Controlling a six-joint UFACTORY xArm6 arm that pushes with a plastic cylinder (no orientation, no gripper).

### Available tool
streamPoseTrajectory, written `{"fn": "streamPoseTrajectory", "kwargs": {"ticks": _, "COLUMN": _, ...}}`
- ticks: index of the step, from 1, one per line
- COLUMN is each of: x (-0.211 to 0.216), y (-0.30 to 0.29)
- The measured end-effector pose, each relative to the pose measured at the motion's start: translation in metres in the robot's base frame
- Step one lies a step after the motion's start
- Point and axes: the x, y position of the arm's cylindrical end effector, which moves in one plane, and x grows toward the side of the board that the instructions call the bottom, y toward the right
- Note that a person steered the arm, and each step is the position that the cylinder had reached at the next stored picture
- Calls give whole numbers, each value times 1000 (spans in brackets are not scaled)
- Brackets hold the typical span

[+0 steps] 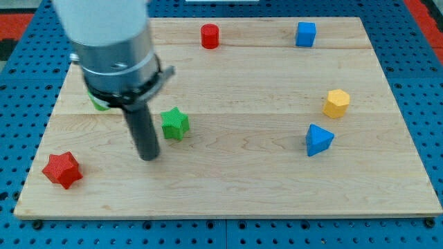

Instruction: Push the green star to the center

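The green star [175,124] lies on the wooden board [235,180], left of the middle. My tip [149,157] rests on the board just below and to the left of the star, a small gap apart. The dark rod rises from the tip to the grey arm body at the view's top left. A second green block [99,104] is mostly hidden behind the arm body, so its shape cannot be made out.
A red star [62,169] lies at the bottom left. A red cylinder [210,36] and a blue cube [305,34] sit near the top edge. A yellow hexagonal block [336,103] and a blue triangular block [318,140] lie at the right.
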Motion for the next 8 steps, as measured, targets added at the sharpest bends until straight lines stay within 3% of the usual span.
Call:
{"fn": "streamPoseTrajectory", "kwargs": {"ticks": 1, "x": -35, "y": -1}}
{"fn": "streamPoseTrajectory", "kwargs": {"ticks": 4, "x": -33, "y": 117}}
{"fn": "streamPoseTrajectory", "kwargs": {"ticks": 6, "x": -65, "y": 170}}
{"fn": "streamPoseTrajectory", "kwargs": {"ticks": 7, "x": -44, "y": 178}}
{"fn": "streamPoseTrajectory", "kwargs": {"ticks": 8, "x": -28, "y": 119}}
